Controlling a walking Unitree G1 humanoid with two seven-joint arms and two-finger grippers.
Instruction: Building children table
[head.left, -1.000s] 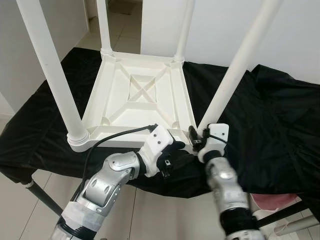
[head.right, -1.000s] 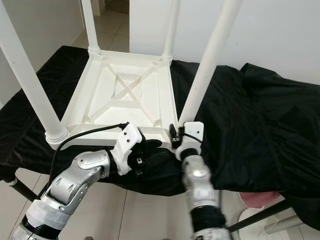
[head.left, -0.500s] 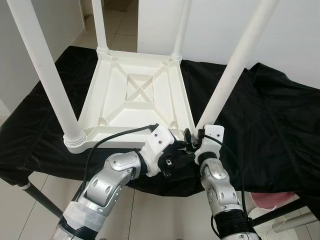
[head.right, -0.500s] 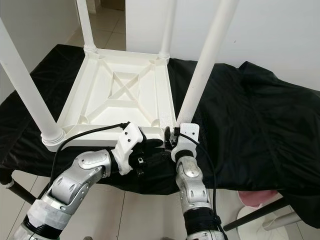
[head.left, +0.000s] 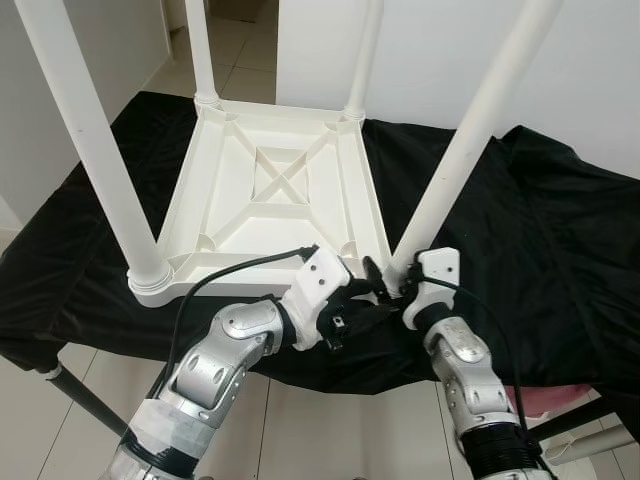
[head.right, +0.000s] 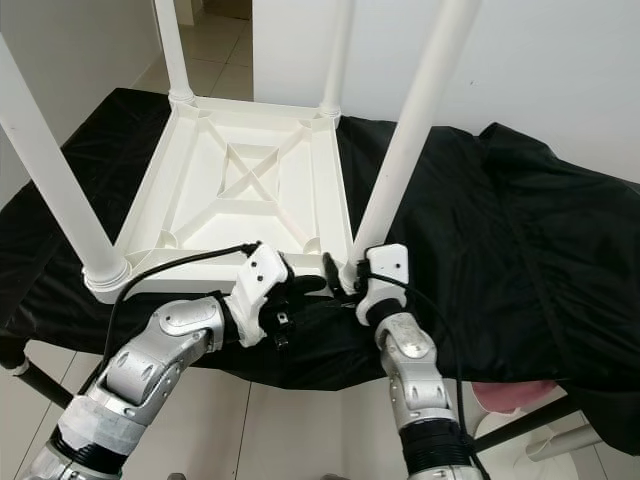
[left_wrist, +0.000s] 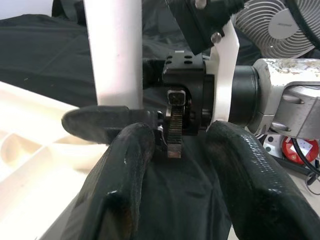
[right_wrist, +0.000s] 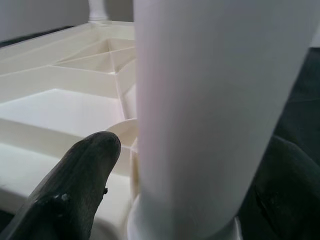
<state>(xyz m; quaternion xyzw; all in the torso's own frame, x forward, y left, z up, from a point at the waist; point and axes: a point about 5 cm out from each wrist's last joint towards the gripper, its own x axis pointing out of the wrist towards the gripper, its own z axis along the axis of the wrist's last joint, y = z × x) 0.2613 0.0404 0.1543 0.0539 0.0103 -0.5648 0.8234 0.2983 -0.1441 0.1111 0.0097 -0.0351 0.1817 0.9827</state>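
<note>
The white plastic children's table lay upside down on a tabletop draped in black cloth, its ribbed underside facing up and all four round white legs standing in the corner sockets. The near right leg stood about upright like the others, and that was where the action was.

The right gripper sat right at the base of that leg. In the right wrist view its jaws were spread to either side of the white tube, one black finger on the table side and the other on the cloth side; whether they were truly pinching it, I could not tell. The left gripper hovered just beside it at the table's near edge, jaws apart with nothing between them, looking straight at the right gripper's wrist.

Whether this leg was fully seated, I could not tell. To do it well, the right arm would want to squeeze low on the tube, keep it upright over its socket and press straight down, not sideways. The left gripper could brace the table's rim so the light plastic frame would not skate across the slippery cloth. A crooked push risked jamming the leg or popping it out.
</note>
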